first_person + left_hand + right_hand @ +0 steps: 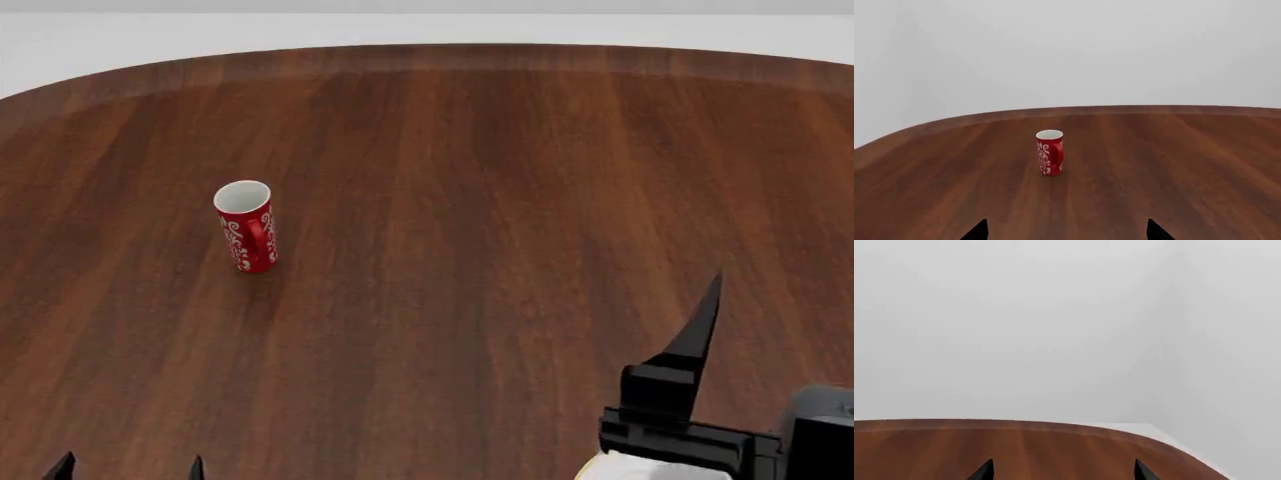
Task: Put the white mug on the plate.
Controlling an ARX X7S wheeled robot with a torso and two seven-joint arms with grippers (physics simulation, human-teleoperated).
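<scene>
Both claws stand open and empty: the left claw [1067, 231] faces one red mug [1050, 152], cylindrical with white swirls, upright well ahead on the brown wooden surface [507, 200]. Under the right claw [674, 385] a white, tan-edged sliver [627, 468] peeks out; no white mug shows.

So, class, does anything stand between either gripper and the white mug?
Cannot tell: the white mug shows clearly in no view. The red mug stands ahead of the left gripper; before the right gripper lies bare table.
</scene>
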